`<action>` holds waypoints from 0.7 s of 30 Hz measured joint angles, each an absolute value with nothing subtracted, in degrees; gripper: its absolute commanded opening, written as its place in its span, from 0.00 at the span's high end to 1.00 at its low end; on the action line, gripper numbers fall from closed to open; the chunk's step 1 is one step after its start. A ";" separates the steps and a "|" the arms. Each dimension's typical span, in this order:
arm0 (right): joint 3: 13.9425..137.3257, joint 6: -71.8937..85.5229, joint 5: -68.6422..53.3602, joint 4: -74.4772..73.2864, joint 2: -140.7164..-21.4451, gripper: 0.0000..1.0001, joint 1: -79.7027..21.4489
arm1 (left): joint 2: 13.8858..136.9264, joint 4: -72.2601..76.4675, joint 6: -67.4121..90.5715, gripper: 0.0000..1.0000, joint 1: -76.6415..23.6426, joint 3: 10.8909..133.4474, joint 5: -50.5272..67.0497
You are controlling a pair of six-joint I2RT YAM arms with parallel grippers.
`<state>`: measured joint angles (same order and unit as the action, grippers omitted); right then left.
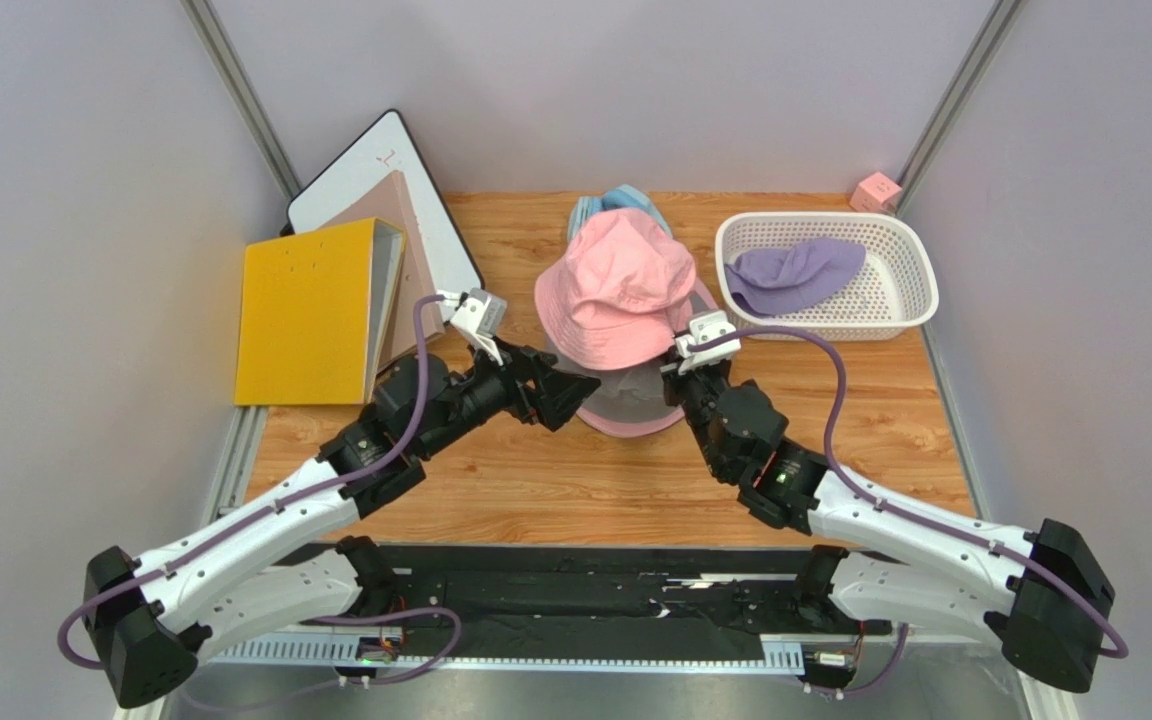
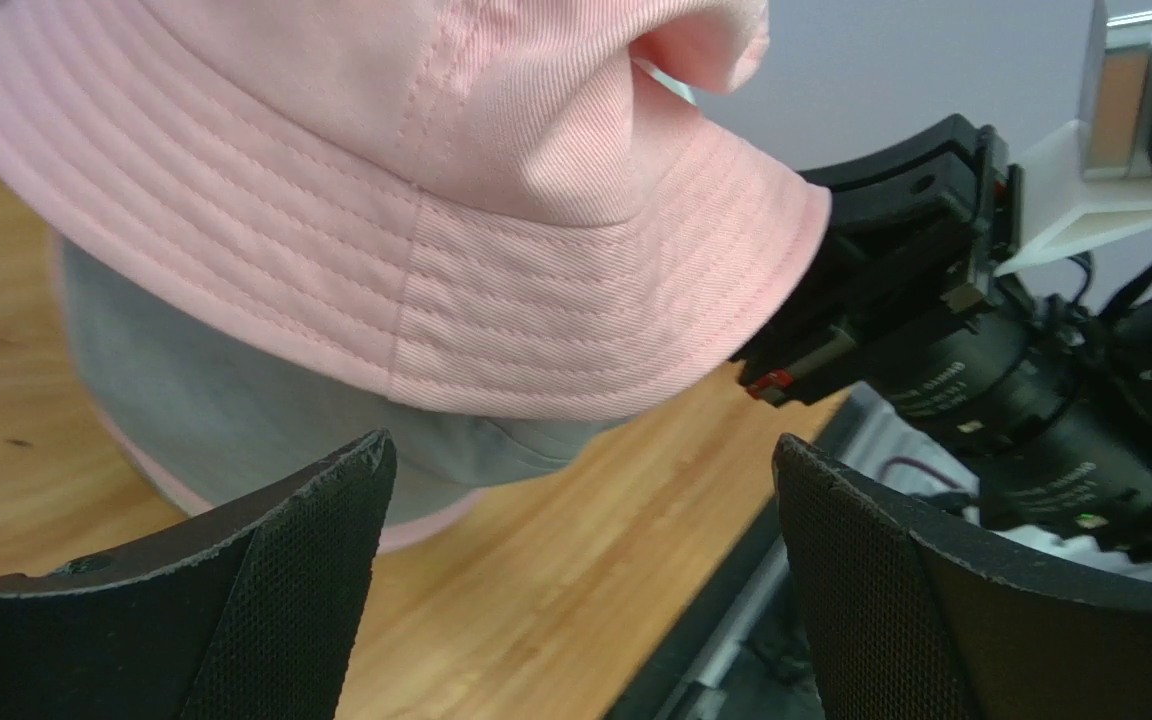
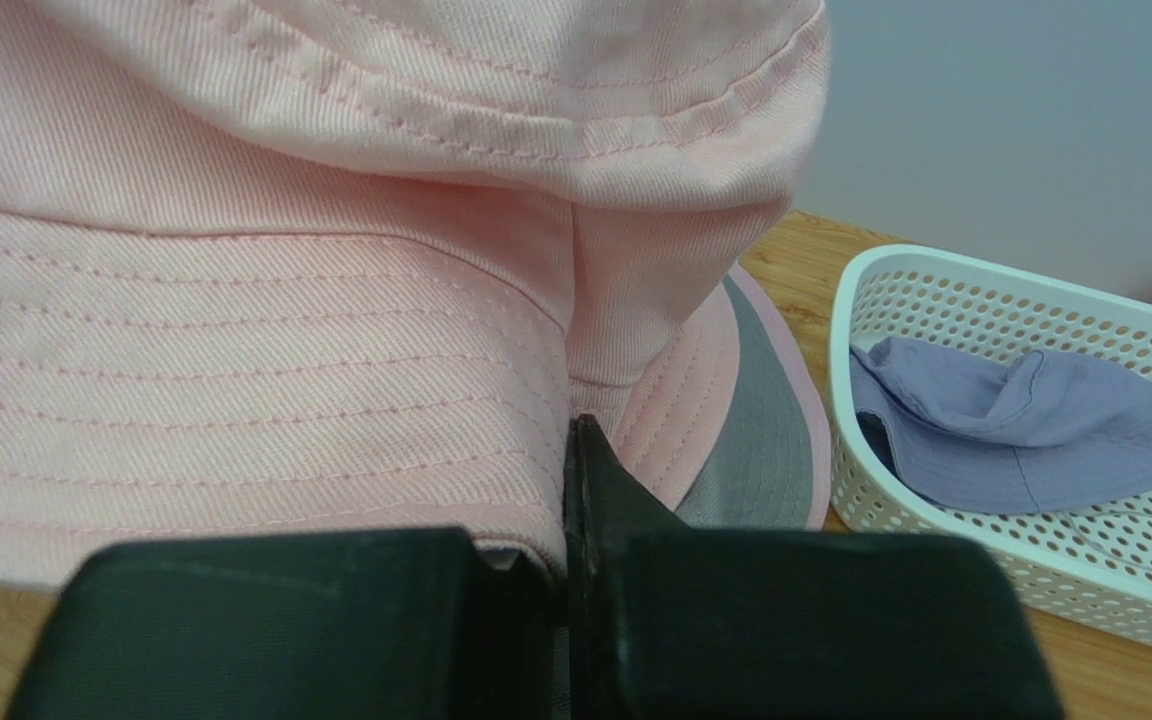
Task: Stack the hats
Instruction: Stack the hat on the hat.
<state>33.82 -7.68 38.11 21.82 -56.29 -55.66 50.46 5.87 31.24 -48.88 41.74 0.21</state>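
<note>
A pink bucket hat (image 1: 615, 288) is held up in the air over a stack with a grey hat (image 1: 624, 396) and another pink brim beneath, mid-table. A blue hat (image 1: 630, 200) peeks out behind. A lavender hat (image 1: 793, 276) lies in the white basket (image 1: 910, 285). My right gripper (image 1: 683, 363) is shut on the pink hat's brim (image 3: 387, 435) at its right side. My left gripper (image 1: 579, 387) is open and empty at the pink hat's left front, below the pink brim (image 2: 432, 285); the grey hat (image 2: 207, 405) shows under it, and the lavender hat (image 3: 1033, 428) shows in the right wrist view.
A yellow binder (image 1: 309, 311) and a whiteboard (image 1: 372, 177) lean at the left. A small pink cube (image 1: 877, 191) sits at the back right corner. Grey walls close in both sides.
</note>
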 measured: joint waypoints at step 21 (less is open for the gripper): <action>30.68 -5.96 39.53 22.09 -52.80 1.00 -56.84 | 56.23 31.94 54.35 0.17 -48.88 33.32 3.90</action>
